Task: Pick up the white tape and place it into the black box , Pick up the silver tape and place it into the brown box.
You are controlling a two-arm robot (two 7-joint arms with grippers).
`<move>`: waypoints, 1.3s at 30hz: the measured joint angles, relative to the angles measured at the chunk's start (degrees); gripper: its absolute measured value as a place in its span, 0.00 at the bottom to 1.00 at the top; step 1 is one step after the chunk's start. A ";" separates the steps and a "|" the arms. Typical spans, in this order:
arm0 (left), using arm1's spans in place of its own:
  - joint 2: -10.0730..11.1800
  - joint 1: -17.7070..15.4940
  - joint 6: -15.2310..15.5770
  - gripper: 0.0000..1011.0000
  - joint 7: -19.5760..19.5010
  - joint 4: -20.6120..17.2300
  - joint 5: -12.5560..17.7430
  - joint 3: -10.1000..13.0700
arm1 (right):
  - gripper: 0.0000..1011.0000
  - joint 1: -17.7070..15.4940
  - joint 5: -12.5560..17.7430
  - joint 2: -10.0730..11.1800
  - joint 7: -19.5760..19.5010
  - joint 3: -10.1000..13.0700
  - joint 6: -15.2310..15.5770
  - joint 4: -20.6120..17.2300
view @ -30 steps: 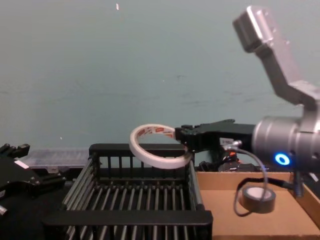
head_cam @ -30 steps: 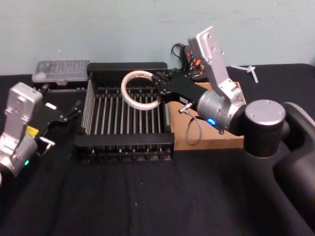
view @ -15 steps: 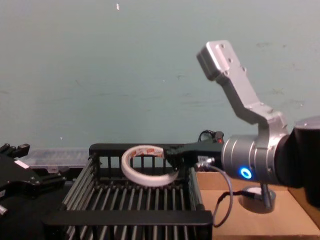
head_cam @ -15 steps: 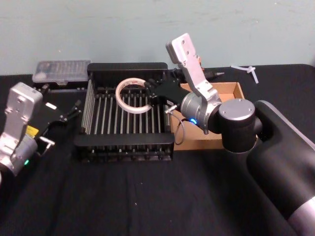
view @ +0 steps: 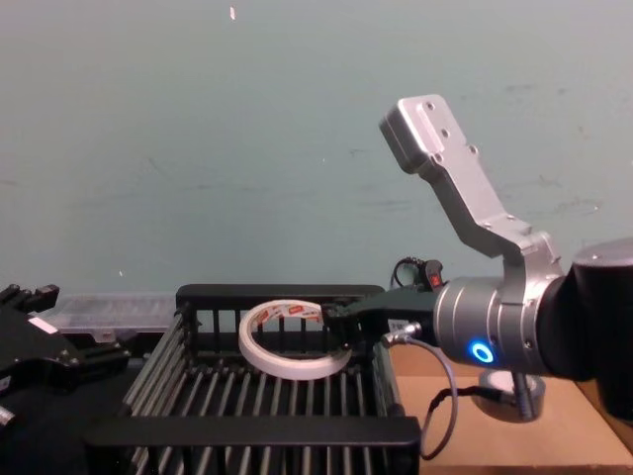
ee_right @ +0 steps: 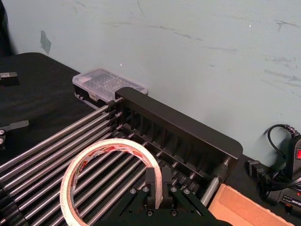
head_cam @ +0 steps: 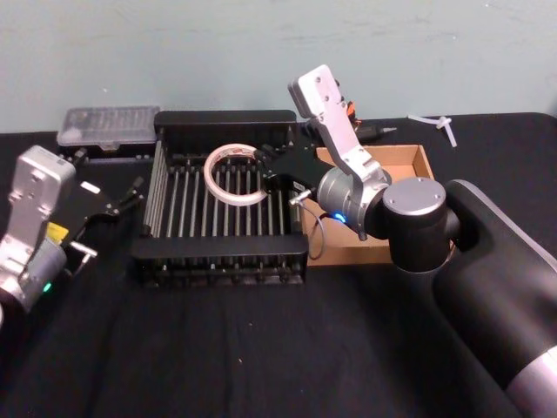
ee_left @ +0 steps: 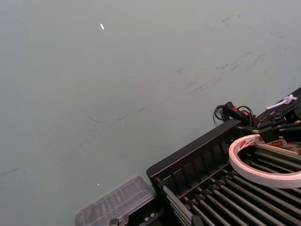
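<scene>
The black box point(head_cam: 218, 252) serves as the reference landmark; it stands on the black table point(head_cam: 261, 348) with its slatted bottom exposed.

The right gripper point(head_cam: 268, 169) reaches over the right rim of the black box, near its far right corner. Its fingers point(ee_right: 157, 184) are clenched on the far-right edge of the white tape point(head_cam: 234, 174). In the right wrist view the two fingers stand pressed together with the thin band of the ring pinched between them. The white tape is held inside the outline of the black box, in its far half, tilted slightly, with red print visible on the inner core. In the chest view the ring point(view: 293, 341) sits below the level of the far rim and above the bottom bars; contact with the bars cannot be determined.

The brown box point(head_cam: 383, 205) stands touching the right side of the black box. The silver tape point(view: 514, 388) lies inside the brown box, largely hidden behind the right arm; a grey edge of the roll shows in the chest view.

The left gripper point(head_cam: 122, 202) is parked to the left of the black box, near its left wall, above the table. Its fingers are apart.

A clear plastic case point(head_cam: 108, 126) lies to the left of the far left corner of the black box.
</scene>
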 joint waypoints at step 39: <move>0.00 0.00 0.00 0.99 0.00 0.00 0.00 0.00 | 0.99 -0.08 0.38 0.14 0.12 0.08 0.06 -0.32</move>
